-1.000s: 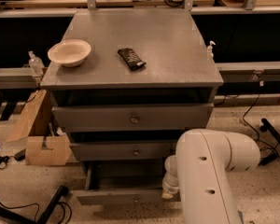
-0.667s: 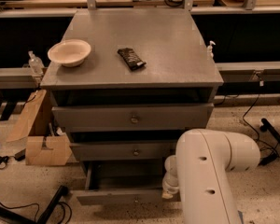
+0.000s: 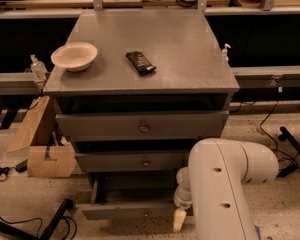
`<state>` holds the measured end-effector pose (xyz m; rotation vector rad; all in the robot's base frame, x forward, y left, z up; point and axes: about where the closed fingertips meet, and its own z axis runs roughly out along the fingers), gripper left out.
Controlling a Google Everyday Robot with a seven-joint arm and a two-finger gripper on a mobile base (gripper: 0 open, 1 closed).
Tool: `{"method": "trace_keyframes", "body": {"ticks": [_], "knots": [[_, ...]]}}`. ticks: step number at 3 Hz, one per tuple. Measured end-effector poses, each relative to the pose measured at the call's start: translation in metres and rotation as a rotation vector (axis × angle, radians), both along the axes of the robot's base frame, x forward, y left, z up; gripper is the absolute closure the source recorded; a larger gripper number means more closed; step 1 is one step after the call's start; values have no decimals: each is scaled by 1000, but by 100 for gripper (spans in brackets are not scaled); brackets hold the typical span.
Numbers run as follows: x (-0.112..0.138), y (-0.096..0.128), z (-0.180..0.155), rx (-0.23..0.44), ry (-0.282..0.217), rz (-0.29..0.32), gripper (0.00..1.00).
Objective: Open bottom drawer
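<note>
The tabletop point(image 3: 185, 44) looked like matt grey painted metal, faintly scuffed, as did the bottom drawer point(image 3: 120, 210). The bowl point(image 3: 74, 55) was smooth and cream, the wrapper point(image 3: 140, 62) dark and slightly glossy. At the drawer front's 3 o'clock end, the claw point(image 3: 179, 219) looked like pale plastic under the arm's smooth white shell point(image 3: 230, 179).
</note>
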<state>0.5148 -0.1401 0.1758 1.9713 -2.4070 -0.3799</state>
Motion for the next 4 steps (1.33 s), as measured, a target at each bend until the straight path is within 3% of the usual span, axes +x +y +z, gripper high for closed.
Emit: {"method": "trace_keyframes", "body": {"ticks": [1,3,4], "knots": [[0,0,0,0,0,0,0],[-33,3,37,-37,106,-37,41],[-67,7,46,-57,184,-99,72]]}}
